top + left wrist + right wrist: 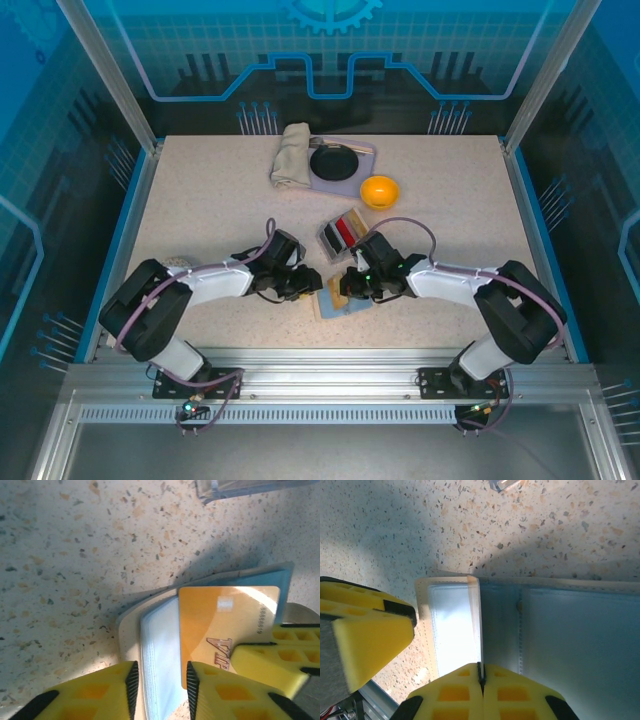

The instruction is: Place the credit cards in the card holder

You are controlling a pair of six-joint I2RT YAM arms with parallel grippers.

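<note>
The card holder (333, 303) is lying open on the speckled table (200, 200) between the two grippers, with its blue-grey inside facing up. The left gripper (161, 684) is hovering at the holder's left edge. Its yellow fingers are standing apart, and the rim of a blue pocket is showing in the gap. Whether they are touching the holder cannot be told. The right gripper (481, 682) is pressing its fingers together on the gold card (220, 620), gripping it at the corner beside the lettering. The card is being held up on edge over the holder's blue lining, and in the right wrist view it is showing edge-on. Just behind the holder, a grey box (338, 232) is holding upright cards. Farther back, an orange bowl (379, 190), a dark dish (335, 162) and a folded cloth (292, 155) are sitting.
</note>
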